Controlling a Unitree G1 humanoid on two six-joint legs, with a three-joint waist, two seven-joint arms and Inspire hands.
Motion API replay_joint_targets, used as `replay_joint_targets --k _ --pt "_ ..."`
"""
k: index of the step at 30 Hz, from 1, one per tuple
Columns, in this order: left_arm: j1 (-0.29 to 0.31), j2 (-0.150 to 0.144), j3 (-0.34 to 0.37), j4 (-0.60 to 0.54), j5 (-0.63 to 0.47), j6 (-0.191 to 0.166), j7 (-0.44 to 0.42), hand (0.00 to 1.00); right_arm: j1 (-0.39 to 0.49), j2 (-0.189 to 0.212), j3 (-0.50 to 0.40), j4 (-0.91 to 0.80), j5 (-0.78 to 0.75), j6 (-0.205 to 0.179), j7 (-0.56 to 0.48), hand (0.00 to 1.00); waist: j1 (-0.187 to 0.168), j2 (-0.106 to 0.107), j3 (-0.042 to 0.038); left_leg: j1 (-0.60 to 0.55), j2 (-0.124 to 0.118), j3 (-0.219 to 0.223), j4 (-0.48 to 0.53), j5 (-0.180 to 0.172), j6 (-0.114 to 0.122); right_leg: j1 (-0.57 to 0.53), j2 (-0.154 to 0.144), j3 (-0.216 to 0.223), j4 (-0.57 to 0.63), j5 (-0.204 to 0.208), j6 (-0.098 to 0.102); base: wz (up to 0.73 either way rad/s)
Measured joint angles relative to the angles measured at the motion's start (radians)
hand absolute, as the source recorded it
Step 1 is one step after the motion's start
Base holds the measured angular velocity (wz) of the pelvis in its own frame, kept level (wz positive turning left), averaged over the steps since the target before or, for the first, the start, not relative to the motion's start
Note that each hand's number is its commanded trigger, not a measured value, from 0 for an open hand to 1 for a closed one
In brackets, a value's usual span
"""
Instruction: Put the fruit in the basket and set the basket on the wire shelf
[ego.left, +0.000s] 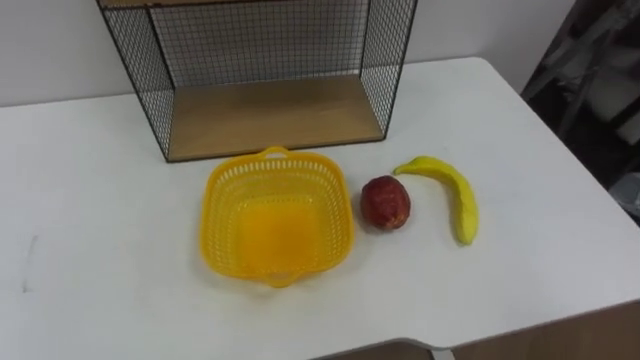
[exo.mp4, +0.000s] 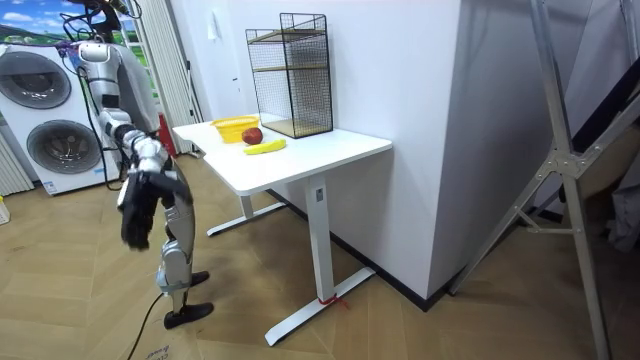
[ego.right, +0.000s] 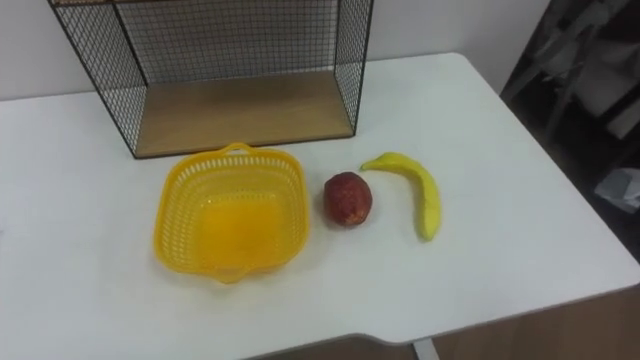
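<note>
Room view's left: stood at the edge of the table (exo.mp4: 330, 150), facing it, with what looked like the right hand (exo.mp4: 135, 215) hanging low beside the body, below the tabletop and well apart from everything on it. Could not tell whether spread or curled.

From there outward, up and forward onto the table: found both fruits on the right side of the eye views, so judged them nearer the right arm than the left.

Farthest right, the banana (ego.left: 458, 195): lay with its long axis running roughly away from the body, far end hooked over toward the red apple (ego.left: 385, 203). Showed plain yellow skin, gently curved, flat on the table.

Next inward, the red apple: sat between banana and basket, just beside the right rim of the yellow basket (ego.left: 222, 200) without touching it. Looked round, dark, mottled.

Then the yellow basket itself: stood mouth up and empty, perforated plastic with small handles, just in front of the wire shelf (ego.left: 270, 115), whose open front faced the body over a wooden floor.
</note>
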Motion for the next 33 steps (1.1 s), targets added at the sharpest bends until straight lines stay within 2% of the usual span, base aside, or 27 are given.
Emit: replay_joint_targets --k 2,4,5,6,8,13,15,19,23,29,33 --pt "-0.002 0.002 -0.038 -0.003 -0.002 0.000 0.001 0.00 0.005 -0.005 0.060 -0.175 -0.148 -0.011 -0.067 0.00 0.007 -0.001 0.0038 -0.007 0.000 0.000 -0.001 0.000 0.000 -0.008 0.000 0.001 0.001 0.000 0.000 0.00" --pt "-0.004 0.003 -0.073 0.000 0.004 -0.001 0.002 0.00 -0.001 -0.007 0.095 -0.271 -0.287 -0.015 -0.089 0.00 0.009 -0.001 0.0040 -0.012 0.000 0.000 0.000 0.000 0.000 -0.019 0.000 0.001 0.003 0.001 0.000 0.00" --pt "-0.007 0.003 -0.087 -0.003 0.005 -0.002 0.001 0.00 -0.004 -0.008 0.109 -0.333 -0.342 -0.016 -0.093 0.00 0.023 -0.003 0.0048 -0.014 0.001 0.003 0.000 0.000 0.000 -0.026 0.000 0.003 0.007 0.001 0.000 -0.06" --pt "-0.009 0.003 -0.093 -0.003 0.005 -0.003 0.000 0.00 -0.004 -0.012 0.119 -0.365 -0.362 -0.017 -0.095 0.00 0.033 -0.002 0.0047 -0.015 0.002 0.006 0.000 0.000 0.000 -0.031 0.000 0.006 0.010 0.001 0.000 -0.11" --pt "-0.016 0.007 -0.121 -0.001 0.004 -0.004 -0.003 0.00 -0.001 -0.027 0.193 -0.474 -0.430 -0.020 -0.090 0.00 0.054 -0.001 0.0103 -0.016 0.004 0.013 0.000 0.000 0.000 -0.036 0.000 0.010 0.011 0.002 -0.001 -0.10" --pt "-0.016 0.008 -0.177 0.000 0.008 -0.009 -0.016 0.00 -0.002 -0.031 0.340 -0.602 -0.485 -0.020 0.013 0.00 0.088 0.001 0.0083 -0.014 0.003 0.014 -0.002 0.000 0.000 -0.036 0.000 0.011 0.010 0.003 0.000 -0.01" --pt "-0.016 0.008 -0.181 -0.002 0.027 -0.009 -0.023 0.00 -0.005 -0.037 0.387 -0.610 -0.517 -0.020 0.061 0.00 0.101 0.002 0.0071 -0.012 0.004 0.012 -0.002 0.000 0.000 -0.034 0.000 0.009 0.009 0.003 0.000 0.00" --pt "-0.013 0.009 -0.212 -0.001 0.032 -0.010 -0.024 0.00 -0.013 -0.043 0.490 -0.606 -0.526 -0.020 0.189 0.00 0.120 -0.001 0.0122 -0.001 0.003 0.001 -0.002 0.001 0.001 -0.017 -0.001 -0.002 0.006 0.003 0.000 0.08" --pt "-0.020 0.009 -0.242 -0.007 0.031 -0.011 -0.028 0.00 -0.018 -0.049 0.584 -0.569 -0.526 -0.020 0.312 0.00 0.136 0.001 0.0117 -0.013 0.003 -0.003 0.004 0.001 0.001 -0.016 -0.003 -0.013 0.007 0.004 -0.001 0.06" --pt "-0.038 0.010 -0.243 -0.010 0.033 -0.001 -0.073 0.00 -0.022 -0.058 0.668 -0.549 -0.533 -0.007 0.437 0.00 0.175 0.005 0.0095 -0.015 0.002 -0.007 0.007 0.003 0.001 -0.015 -0.004 -0.022 0.007 0.004 -0.001 0.03" --pt "-0.038 0.010 -0.245 -0.011 0.033 0.004 -0.077 0.00 -0.053 -0.071 0.704 -0.540 -0.552 -0.006 0.495 0.00 0.177 0.004 0.0091 -0.015 0.002 -0.013 0.009 0.004 0.001 -0.010 -0.004 -0.028 0.007 0.005 -0.001 0.06"
